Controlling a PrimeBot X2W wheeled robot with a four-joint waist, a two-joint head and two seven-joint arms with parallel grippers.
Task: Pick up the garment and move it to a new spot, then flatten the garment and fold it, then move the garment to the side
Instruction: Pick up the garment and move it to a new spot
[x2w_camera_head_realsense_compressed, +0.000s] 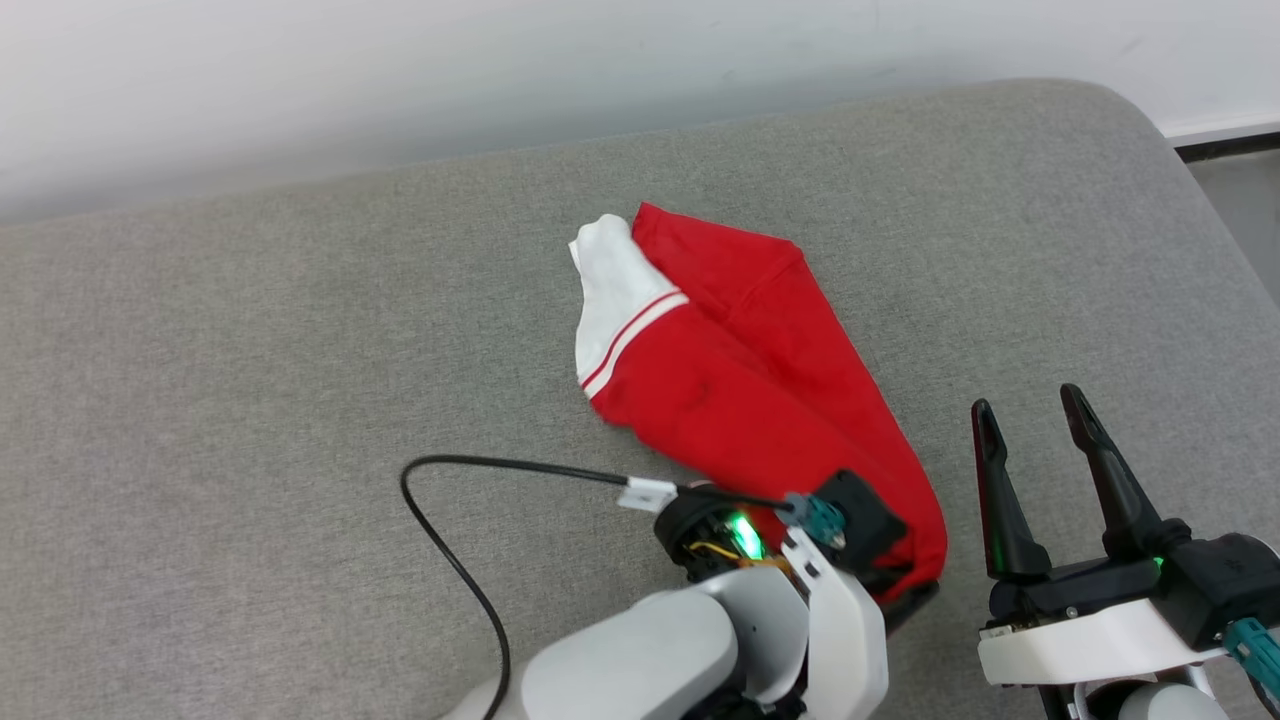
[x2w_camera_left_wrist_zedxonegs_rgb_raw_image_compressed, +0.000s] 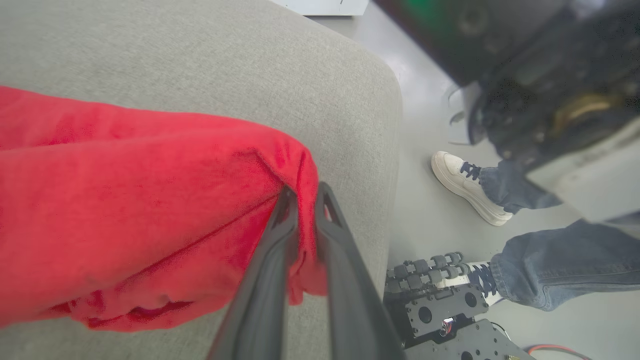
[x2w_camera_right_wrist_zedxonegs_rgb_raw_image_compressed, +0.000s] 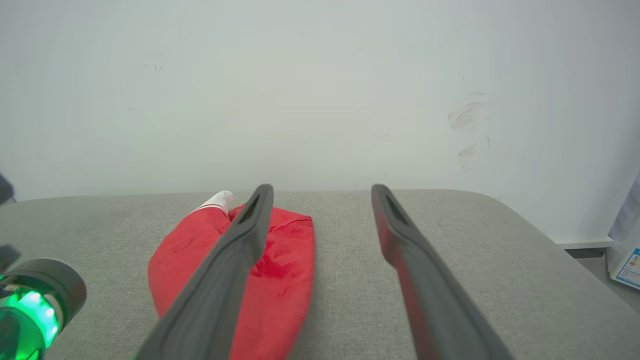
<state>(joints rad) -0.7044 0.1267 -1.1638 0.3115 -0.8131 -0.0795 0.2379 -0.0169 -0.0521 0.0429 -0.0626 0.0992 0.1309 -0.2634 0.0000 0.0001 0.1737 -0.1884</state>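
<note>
A red jersey-style T-shirt (x2w_camera_head_realsense_compressed: 740, 400) (x2w_camera_left_wrist_zedxonegs_rgb_raw_image_compressed: 125, 210) (x2w_camera_right_wrist_zedxonegs_rgb_raw_image_compressed: 280, 270) with a white short sleeve and red-and-white striped trim is laid, folded into a long bundle, on the grey fabric-covered surface (x2w_camera_head_realsense_compressed: 250, 400). The white sleeve is seen at the T-shirt's far end. At the T-shirt's near end, a fold of red cloth is pinched between the nearly closed dark fingers of the left end effector (x2w_camera_left_wrist_zedxonegs_rgb_raw_image_compressed: 306, 195). The right end effector (x2w_camera_head_realsense_compressed: 1026, 400) (x2w_camera_right_wrist_zedxonegs_rgb_raw_image_compressed: 322, 190) is held just to the right of the T-shirt, apart from it, with its fingers spread wide and nothing between them. Left of the T-shirt's near end, a thin black cable (x2w_camera_head_realsense_compressed: 450, 540) is looped over the grey fabric.
</note>
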